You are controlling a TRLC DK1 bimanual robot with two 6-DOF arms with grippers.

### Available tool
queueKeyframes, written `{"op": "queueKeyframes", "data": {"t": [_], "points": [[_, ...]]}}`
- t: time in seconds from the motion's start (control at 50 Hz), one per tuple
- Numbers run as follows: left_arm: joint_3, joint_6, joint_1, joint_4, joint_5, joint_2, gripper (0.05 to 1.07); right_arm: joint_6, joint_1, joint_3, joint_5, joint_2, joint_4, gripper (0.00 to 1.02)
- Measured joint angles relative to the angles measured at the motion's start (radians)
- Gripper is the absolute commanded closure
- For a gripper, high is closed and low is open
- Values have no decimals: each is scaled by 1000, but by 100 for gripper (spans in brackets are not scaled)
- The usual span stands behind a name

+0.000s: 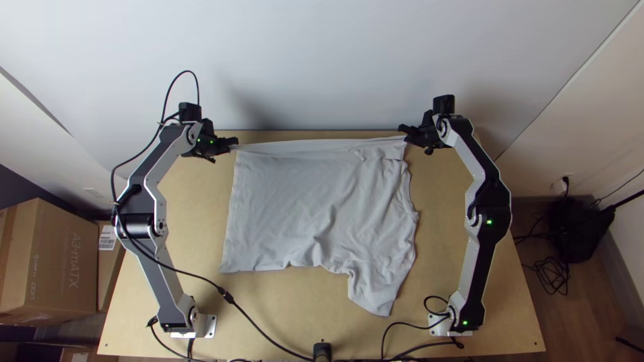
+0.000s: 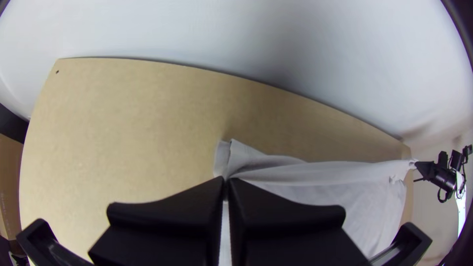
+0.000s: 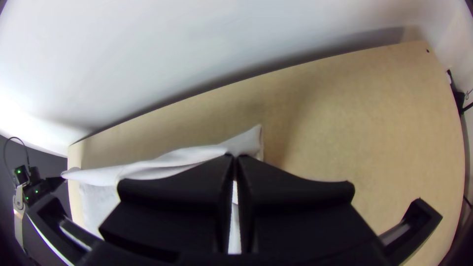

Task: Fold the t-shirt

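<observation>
The pale grey t-shirt (image 1: 302, 201) lies mostly spread on the table, its far edge stretched between the two grippers and one sleeve extending toward the near edge at the right. At its far left corner is my left gripper (image 1: 233, 145), shut on the cloth; in the left wrist view, the left gripper (image 2: 225, 180) pinches a fold of the t-shirt (image 2: 295, 172). My right gripper (image 1: 405, 133) is shut on the far right corner. Seen from the right wrist, the right gripper (image 3: 235, 157) holds the t-shirt (image 3: 167, 162) with a small tip of fabric beyond its fingers.
The wooden table (image 1: 268, 302) meets a white wall (image 1: 322, 67) along its far edge. A black cable (image 1: 258, 328) crosses the near left part of the table. Cardboard boxes (image 1: 54, 255) stand at the left, off the table.
</observation>
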Motion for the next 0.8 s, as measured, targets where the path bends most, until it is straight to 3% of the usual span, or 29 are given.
{"op": "queueKeyframes", "data": {"t": [0.36,0.8], "points": [[-273,0,0,101,0,-151,105,7,16,-205,4,-159,-9,100],[-515,0,0,200,0,-307,105,11,34,-552,8,-359,96,100]]}}
